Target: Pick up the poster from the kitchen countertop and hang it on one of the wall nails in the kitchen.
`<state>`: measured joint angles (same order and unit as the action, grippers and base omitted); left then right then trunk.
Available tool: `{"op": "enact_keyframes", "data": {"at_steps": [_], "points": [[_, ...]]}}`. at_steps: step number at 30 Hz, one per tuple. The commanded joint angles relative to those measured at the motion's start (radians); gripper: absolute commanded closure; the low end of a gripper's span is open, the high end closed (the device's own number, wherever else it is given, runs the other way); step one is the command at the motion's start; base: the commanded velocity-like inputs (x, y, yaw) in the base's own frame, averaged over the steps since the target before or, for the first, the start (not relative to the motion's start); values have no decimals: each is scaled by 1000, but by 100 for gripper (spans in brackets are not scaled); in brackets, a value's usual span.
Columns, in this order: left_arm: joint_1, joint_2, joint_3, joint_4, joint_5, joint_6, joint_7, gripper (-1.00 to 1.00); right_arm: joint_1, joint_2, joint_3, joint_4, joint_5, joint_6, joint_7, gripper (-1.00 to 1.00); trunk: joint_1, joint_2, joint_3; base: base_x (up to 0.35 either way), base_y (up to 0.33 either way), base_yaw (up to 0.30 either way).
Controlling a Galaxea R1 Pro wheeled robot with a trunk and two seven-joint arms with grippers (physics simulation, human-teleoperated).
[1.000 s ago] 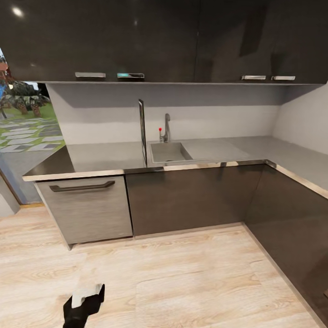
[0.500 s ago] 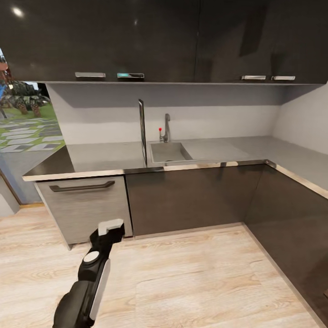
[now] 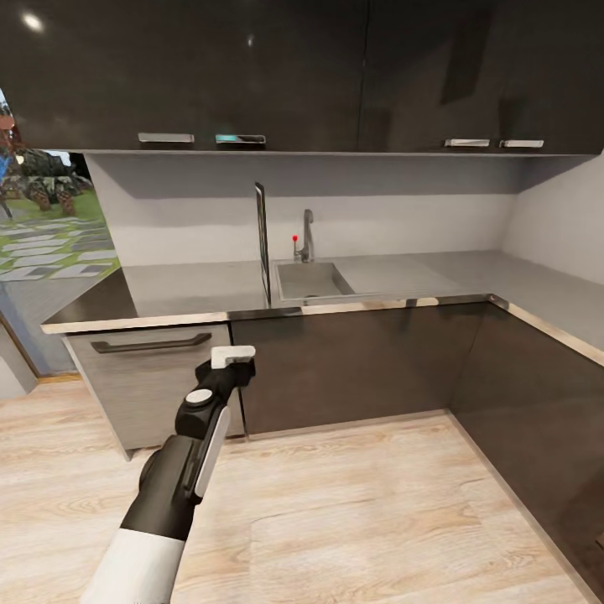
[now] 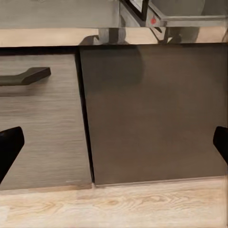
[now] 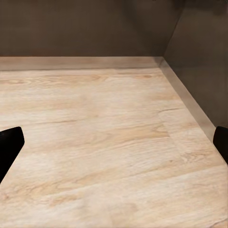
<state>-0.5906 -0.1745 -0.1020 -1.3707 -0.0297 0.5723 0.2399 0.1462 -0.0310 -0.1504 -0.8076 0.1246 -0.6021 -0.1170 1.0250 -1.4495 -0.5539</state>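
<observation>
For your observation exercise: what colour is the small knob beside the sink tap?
Red; the knob shows best in the head view.

black-and-white left arm (image 3: pixel 180 470), round white joint cap, white wrist block, black finger tips (image 4: pixel 9 147)

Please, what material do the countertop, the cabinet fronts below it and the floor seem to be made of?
The countertop looks like matte grey stone or laminate; its front edge mirrors light like polished metal. The cabinet fronts look like dark brown wood veneer or laminate with a faint grain and satin sheen. The floor looks like pale wood planks, perhaps laminate, with visible grain and seams.
</observation>
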Motion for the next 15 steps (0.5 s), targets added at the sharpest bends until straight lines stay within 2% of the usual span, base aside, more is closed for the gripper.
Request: {"op": "enact_keyframes", "data": {"at_steps": [1, 6, 15], "points": [[-2, 0, -4, -1, -2, 6, 4, -100, 1, 0, 0, -1, 12, 0, -9, -100, 0, 0, -1, 0, 0, 0], [-5, 0, -9, -1, -1, 6, 4, -100, 1, 0, 0, 0, 13, 0, -9, -100, 0, 0, -1, 40, -38, 0], [-6, 0, -12, -7, 1, 6, 4, -100, 1, -1, 0, 3, 13, 1, -9, -100, 0, 0, -1, 199, -205, 0]]}}
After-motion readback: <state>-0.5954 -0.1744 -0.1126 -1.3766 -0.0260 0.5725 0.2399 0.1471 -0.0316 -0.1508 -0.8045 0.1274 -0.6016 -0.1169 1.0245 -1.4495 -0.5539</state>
